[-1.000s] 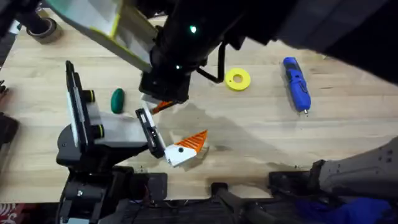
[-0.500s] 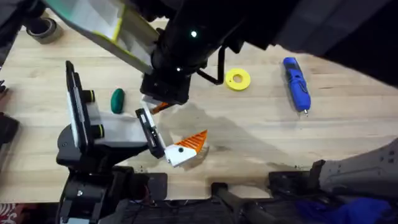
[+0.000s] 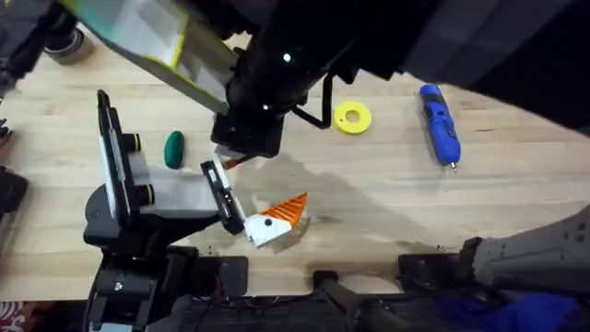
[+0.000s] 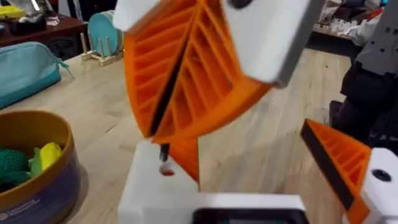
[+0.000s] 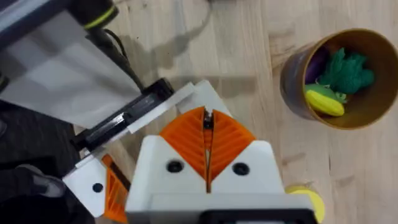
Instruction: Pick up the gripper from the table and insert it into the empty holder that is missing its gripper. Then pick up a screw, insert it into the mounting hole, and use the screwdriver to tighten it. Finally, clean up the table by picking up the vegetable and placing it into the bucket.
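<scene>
Holding the screw (image 5: 206, 122) pinched in right gripper (image 5: 207, 146) directly over the holder (image 5: 186, 96), frame centre; my left gripper (image 4: 261, 124) gapes open, idle.

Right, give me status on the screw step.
Right gripper shut on screw, over holder. Vegetable on table, not in bucket.

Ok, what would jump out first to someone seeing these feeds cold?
The big dark arm looming over the table's middle in the overhead view, a green light on it. Next, the blue screwdriver lying to the right, and the orange finger near the front edge. In the right wrist view, the bucket holds toys.
</scene>
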### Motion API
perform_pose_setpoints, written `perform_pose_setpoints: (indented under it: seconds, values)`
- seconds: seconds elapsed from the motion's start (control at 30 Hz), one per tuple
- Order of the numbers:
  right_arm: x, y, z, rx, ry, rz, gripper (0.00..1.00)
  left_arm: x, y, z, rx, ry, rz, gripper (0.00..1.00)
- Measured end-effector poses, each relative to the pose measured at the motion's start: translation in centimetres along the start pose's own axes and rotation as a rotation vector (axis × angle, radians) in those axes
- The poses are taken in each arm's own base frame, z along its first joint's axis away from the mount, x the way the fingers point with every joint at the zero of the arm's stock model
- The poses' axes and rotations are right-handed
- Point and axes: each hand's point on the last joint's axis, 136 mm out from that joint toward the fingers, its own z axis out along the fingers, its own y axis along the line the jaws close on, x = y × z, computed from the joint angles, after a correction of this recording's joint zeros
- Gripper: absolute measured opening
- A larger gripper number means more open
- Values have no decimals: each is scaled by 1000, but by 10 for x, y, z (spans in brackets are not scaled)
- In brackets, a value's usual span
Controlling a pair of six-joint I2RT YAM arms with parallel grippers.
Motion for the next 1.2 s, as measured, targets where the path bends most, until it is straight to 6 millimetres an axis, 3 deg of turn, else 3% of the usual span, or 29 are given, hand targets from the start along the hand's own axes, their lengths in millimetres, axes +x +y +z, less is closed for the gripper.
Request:
perform_pose_setpoints:
  seconds: [1.2]
  values:
    - [5,3,9,-8,13,-4,6,0,0,0,0,0,0,985]
